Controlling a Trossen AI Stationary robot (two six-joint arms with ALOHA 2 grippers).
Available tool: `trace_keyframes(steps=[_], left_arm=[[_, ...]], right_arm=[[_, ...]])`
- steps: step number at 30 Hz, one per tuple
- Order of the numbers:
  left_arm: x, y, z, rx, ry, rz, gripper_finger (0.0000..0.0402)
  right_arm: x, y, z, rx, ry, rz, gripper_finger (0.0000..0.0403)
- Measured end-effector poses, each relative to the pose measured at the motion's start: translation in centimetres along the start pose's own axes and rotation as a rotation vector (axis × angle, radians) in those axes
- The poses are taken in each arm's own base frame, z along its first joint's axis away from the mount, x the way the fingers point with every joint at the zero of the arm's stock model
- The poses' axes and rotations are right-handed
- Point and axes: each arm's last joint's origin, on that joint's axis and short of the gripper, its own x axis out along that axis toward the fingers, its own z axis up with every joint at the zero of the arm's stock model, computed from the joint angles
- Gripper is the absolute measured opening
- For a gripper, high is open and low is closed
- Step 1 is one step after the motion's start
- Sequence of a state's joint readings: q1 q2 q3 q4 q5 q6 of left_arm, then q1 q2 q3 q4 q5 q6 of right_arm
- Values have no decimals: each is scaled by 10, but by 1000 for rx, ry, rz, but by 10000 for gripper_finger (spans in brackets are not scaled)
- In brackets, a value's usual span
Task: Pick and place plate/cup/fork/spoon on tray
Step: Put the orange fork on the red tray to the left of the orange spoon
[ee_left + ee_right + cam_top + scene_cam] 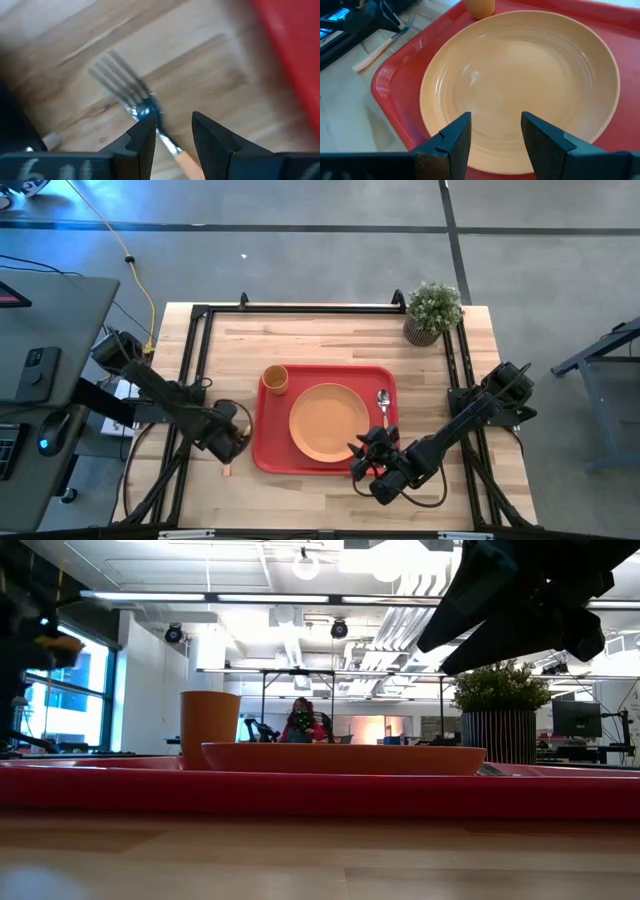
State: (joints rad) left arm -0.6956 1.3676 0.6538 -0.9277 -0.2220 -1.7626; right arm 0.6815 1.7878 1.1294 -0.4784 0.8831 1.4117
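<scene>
Now only the fork (131, 91) remains off the tray (268, 452): the left gripper (172, 131), fingers spread astride its neck, must close and lift, while the right gripper (495, 131) waits open over the plate (520, 80).

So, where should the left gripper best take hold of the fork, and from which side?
Probably at the slim neck just behind the tines of the fork, coming straight down from above. It lies flat on the wood beside the tray, and the open left gripper already straddles that narrow part.

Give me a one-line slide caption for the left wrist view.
Left gripper open astride the fork lying on the wooden table, beside the red tray.
</scene>
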Motion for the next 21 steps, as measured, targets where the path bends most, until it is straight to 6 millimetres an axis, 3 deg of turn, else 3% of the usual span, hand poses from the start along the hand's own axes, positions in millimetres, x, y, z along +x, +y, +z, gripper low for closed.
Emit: trace_keyframes(steps=[5, 14, 21], left_arm=[[10, 12, -9, -121, -3, 41, 129], [9, 6, -15, -142, 4, -37, 131], [22, 0, -18, -97, -22, -63, 91]], right_arm=[[0, 1, 0, 5, 4, 6, 165], [-2, 2, -2, 9, 12, 17, 165], [0, 2, 0, 13, 9, 17, 165]])
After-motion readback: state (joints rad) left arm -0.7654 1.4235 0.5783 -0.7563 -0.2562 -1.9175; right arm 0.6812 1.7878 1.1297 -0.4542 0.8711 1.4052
